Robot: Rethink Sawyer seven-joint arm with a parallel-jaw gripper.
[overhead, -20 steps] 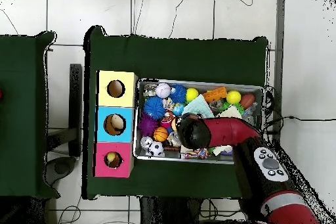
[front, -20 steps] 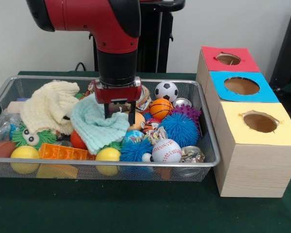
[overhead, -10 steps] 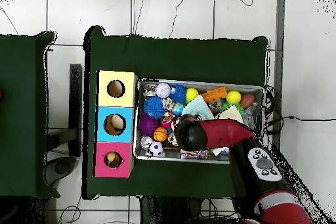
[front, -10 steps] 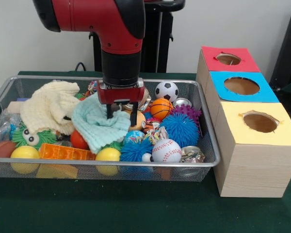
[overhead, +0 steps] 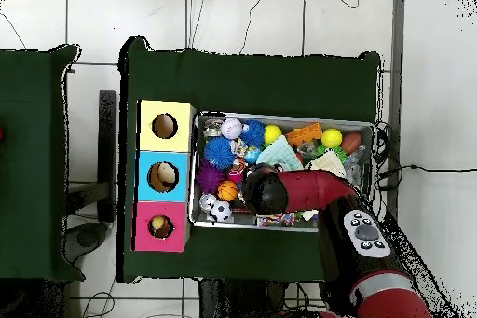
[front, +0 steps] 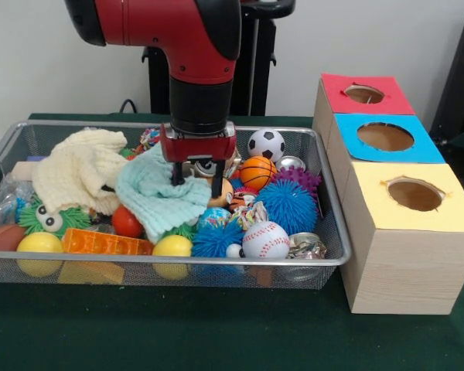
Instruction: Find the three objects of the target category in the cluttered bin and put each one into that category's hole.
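Hovering tool (front: 196, 179) above teal cloth (front: 158, 197)

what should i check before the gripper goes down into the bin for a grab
1. Gripper open: ok, the two fingers stand apart.
2. Gripper empty: ok, nothing between the fingers.
3. Target exposed: not ok, the mint cloth lies against the left finger and may snag.
4. Which item sits directly under the gripper: cannot tell, the arm hides it in the overhead view.
5. Holes free: ok, the red, blue and yellow box openings are unblocked.
6. Wire bin clear of the fingers: ok.
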